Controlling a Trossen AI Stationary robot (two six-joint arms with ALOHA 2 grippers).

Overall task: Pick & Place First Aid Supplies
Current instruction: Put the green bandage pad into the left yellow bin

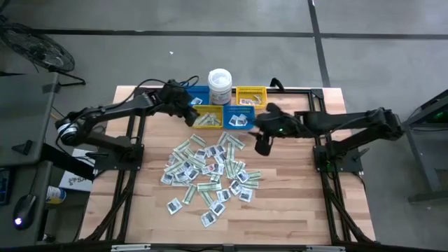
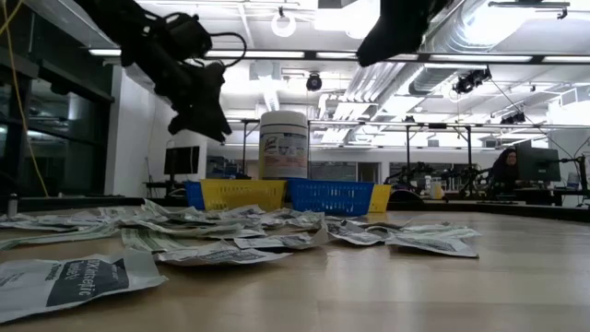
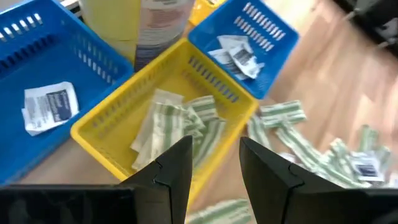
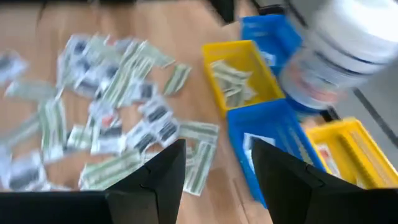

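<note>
1. the left gripper [image 1: 194, 112] hangs over the near yellow bin [image 3: 112, 134] at the back of the table [image 1: 294, 210], fingers [image 3: 177, 168] spread apart and nothing between them.
2. in that yellow bin lie several green-and-white strips [image 3: 180, 124], loose and overlapping.
3. beside it, the blue bin [image 3: 273, 37] holds a few white square packets [image 3: 239, 56]; another blue bin [image 3: 37, 62] on the other side holds one white square packet [image 3: 50, 106].
4. the white lidded tub [image 1: 220, 85] stands upright behind the bins, between the back blue bin and the far yellow bin [image 1: 250, 95].
5. the right gripper [image 1: 263, 145] hovers above the wood, just to the right of the bins and off the pile's right edge; its fingers [image 4: 165, 171] stand part open, gripping nothing.
6. the main pile of first aid supplies [image 1: 208, 173] is spread across the middle of the table, squares and strips mixed, many overlapping.
7. from table height the packets lie flat and crinkled in front of the bins, one white packet with dark print [image 2: 78, 279] closest to the low camera.
8. a person [image 2: 505, 168] sits at a desk far back in the room.
</note>
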